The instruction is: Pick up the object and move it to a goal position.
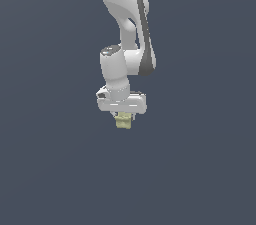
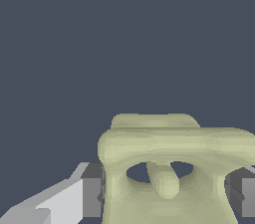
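Note:
The object [image 1: 123,121] is a small pale olive-yellow blocky lump just under the white hand of the arm in the exterior view. My gripper [image 1: 123,119] is shut on it, with the lump sticking out below the hand. Close up in the wrist view, the object [image 2: 172,168] shows a hollow front with a small knob inside. A dark finger pad [image 2: 92,190] presses one side of it and the other pad [image 2: 242,195] presses the opposite side. My gripper [image 2: 167,195] is plainly visible above the lump in the exterior view.
Everything around the arm [image 1: 125,34] is a plain dark blue-grey surface with no other objects, edges or markers in view.

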